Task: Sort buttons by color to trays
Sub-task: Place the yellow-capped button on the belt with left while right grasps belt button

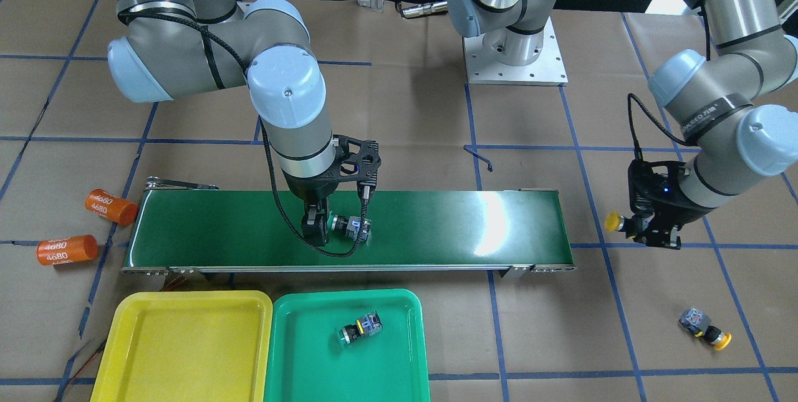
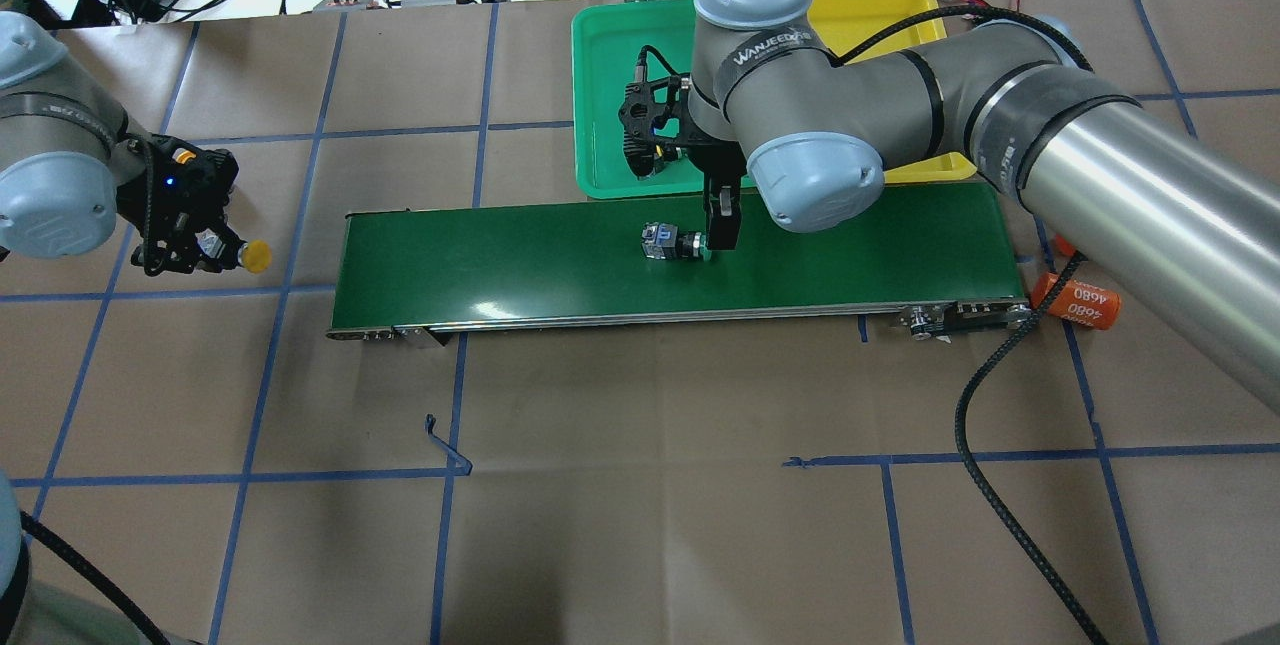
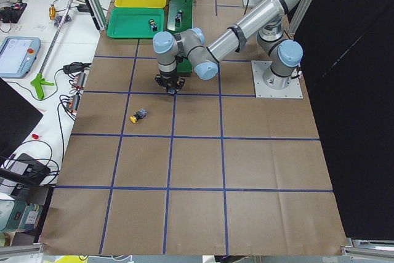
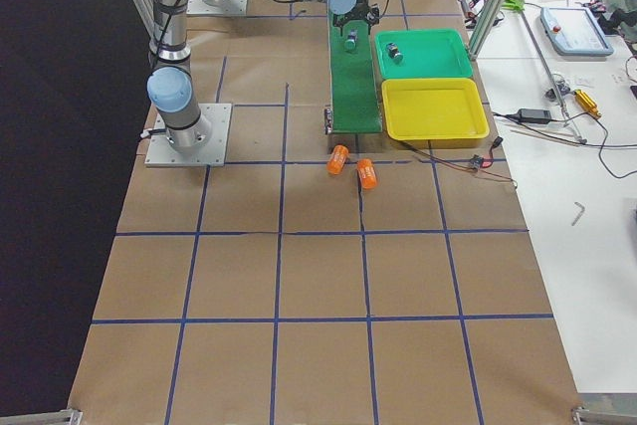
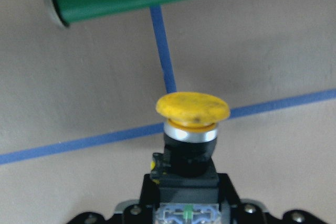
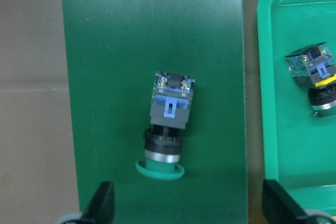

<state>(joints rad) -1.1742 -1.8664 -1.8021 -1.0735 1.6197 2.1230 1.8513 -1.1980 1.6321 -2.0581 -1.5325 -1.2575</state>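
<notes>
Front view, right arm: my right gripper point(image 1: 315, 226) hangs over the long dark green conveyor belt point(image 1: 436, 227), just beside a green-capped push-button point(image 1: 350, 225) with a grey-blue body lying on its side mid-belt.
Front view, left arm: my left gripper point(image 1: 633, 229) is off the belt's end, above the brown paper-covered table point(image 1: 399, 115). It pinches a yellow-capped push-button point(image 1: 614, 222) by its black body, cap towards the belt.
Front view, trays: the shallow green plastic tray point(image 1: 393, 371) holds a second green-capped push-button point(image 1: 360, 329) on its side. The bright yellow plastic tray point(image 1: 187, 297) sits just beside it (both near the belt's edge).
Front view, table: a second yellow-capped push-button point(image 1: 707, 330) lies on the paper, well apart from the trays.
Overhead view: the belt button's cap points at my right gripper.
Right wrist view: my right fingers point(image 6: 102, 205) are spread wide, with the green cap just ahead of them, touching neither.
Left wrist view: the yellow cap juts out ahead, with a blue tape line point(image 5: 105, 142) below it.
</notes>
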